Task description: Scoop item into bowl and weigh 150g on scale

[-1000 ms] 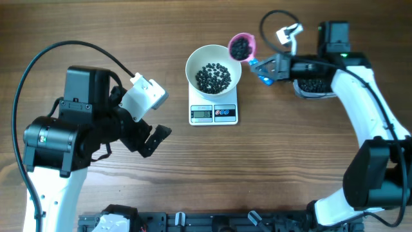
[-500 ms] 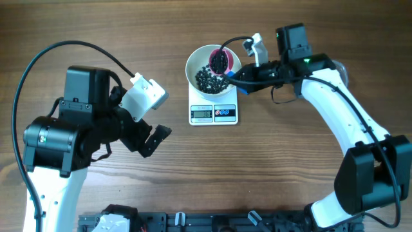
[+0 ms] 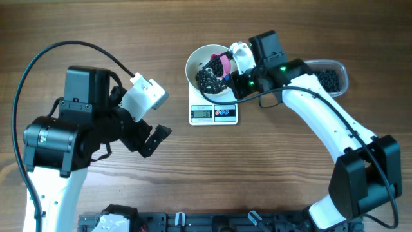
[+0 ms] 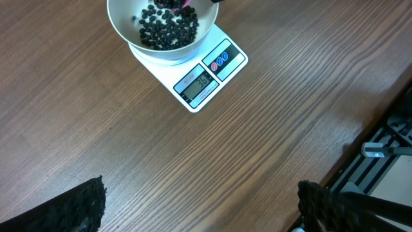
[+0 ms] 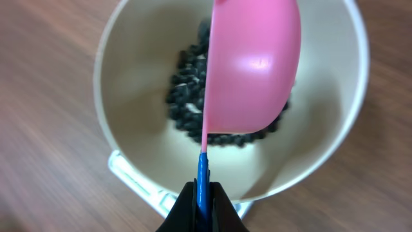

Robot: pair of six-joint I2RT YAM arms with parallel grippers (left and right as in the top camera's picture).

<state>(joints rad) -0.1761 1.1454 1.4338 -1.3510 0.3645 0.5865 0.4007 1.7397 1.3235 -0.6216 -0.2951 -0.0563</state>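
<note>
Pink scoop (image 5: 254,64) covers part of the black pellets (image 5: 183,106). Bowl (image 4: 122,29) cut off by the left wrist view's top edge. Scale display (image 3: 201,114) digits too small to read overhead.

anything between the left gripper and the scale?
Nothing. Only bare wooden table lies between the open left gripper and the scale. This is clearest in the left wrist view and also shows overhead.
</note>
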